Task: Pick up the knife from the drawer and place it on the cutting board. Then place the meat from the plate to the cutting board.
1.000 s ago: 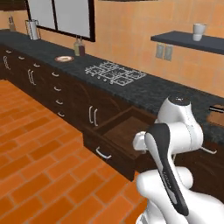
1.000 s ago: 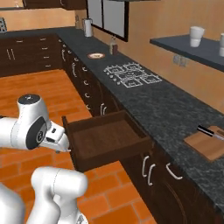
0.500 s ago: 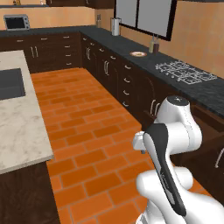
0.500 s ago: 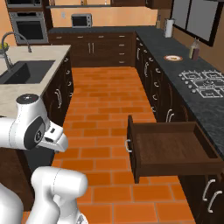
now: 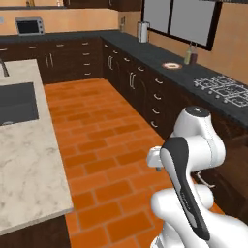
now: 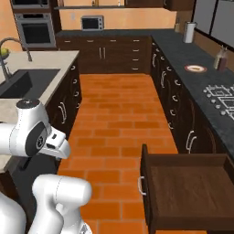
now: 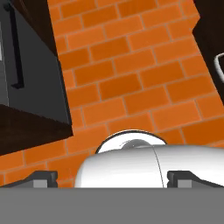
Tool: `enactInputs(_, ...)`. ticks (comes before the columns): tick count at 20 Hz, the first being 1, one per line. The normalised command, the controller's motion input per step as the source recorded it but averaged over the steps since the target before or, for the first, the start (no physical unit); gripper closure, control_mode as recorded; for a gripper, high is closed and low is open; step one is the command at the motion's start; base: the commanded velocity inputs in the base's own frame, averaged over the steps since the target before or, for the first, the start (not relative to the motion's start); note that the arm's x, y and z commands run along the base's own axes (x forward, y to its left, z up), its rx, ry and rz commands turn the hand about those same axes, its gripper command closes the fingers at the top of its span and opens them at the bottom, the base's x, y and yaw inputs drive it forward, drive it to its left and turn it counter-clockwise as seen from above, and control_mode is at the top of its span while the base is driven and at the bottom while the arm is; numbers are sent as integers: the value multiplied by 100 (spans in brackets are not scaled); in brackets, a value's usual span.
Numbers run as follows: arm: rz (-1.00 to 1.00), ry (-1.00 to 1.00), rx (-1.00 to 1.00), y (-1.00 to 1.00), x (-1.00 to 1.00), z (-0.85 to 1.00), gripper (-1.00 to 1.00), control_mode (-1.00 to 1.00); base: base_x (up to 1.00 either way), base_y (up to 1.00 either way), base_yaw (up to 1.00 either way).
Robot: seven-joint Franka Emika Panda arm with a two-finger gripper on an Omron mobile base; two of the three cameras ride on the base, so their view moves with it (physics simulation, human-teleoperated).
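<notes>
Claw (image 7: 111,178) spread wide, holding nothing, tips aimed down at the brick floor (image 7: 131,87). Drawer (image 6: 187,189) stands pulled open at the lower right of the right base view, floor bare where visible, knife not made out; plate (image 6: 195,68) sits on the dark tabletop (image 6: 183,50) further along. Judgement: knife already on the cutting board, drive on to the plate for the meat.

You've got a long dark counter (image 6: 215,98) here with the plate (image 6: 195,68) sitting on it, stove burners (image 6: 222,92) nearer to you.
</notes>
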Motion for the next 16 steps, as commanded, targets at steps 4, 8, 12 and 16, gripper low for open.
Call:
enactInputs(4, 0, 0, 0, 0, 0, 0, -100, 100, 100, 11, 0)
enactInputs(8, 0, 0, 0, 0, 0, 0, -100, 100, 100, 16, 0)
enactInputs(12, 0, 0, 0, 0, 0, 0, -100, 100, 100, 2, 0)
enactInputs(16, 0, 0, 0, 0, 0, 0, -100, 100, 100, 8, -2)
